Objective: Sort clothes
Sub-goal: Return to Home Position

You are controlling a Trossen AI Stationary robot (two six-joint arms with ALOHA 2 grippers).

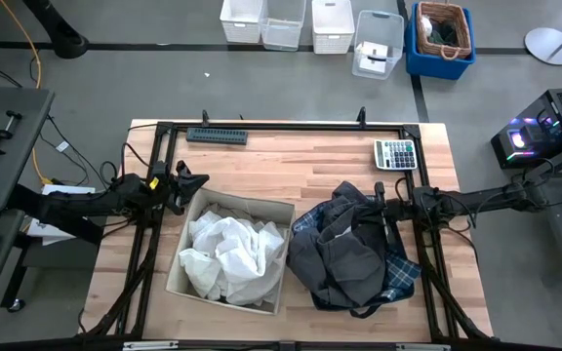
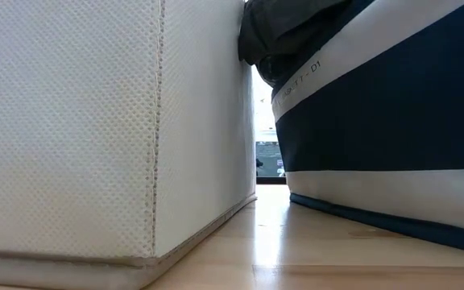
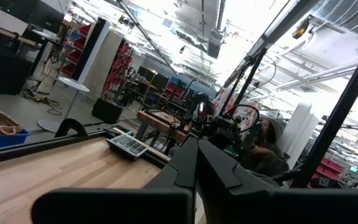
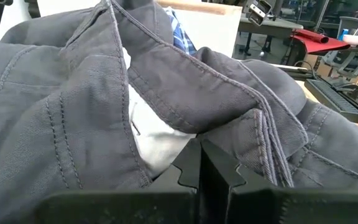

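Observation:
White clothes [image 1: 227,253] lie bunched in the beige bin [image 1: 185,255]. A dark grey garment [image 1: 349,258] lies heaped on a blue-and-white plaid shirt [image 1: 401,278] in the navy bin [image 2: 393,121], draping over its rim. My right gripper [image 1: 379,195] is shut at the heap's far edge. In the right wrist view [image 4: 201,158] the grey cloth [image 4: 61,93], a white lining [image 4: 154,137] and some plaid [image 4: 179,34] fill the picture. My left gripper [image 1: 195,181] is shut and empty in the left wrist view [image 3: 197,165], by the beige bin's far left corner. No beige-tan garment shows. My right gripper's shut fingertips come level from the table's right side and meet a seamed fold [image 4: 253,118] of the dark grey garment at its far edge. No cloth shows between the fingers. I cannot tell whether they touch it. The garment rests slack on the heap.
A calculator [image 1: 395,154] lies at the table's far right and a dark strip [image 1: 217,136] at the far left. The two bins stand side by side with a narrow gap [image 2: 264,161] between them. Bare wood [image 1: 301,166] lies beyond the bins.

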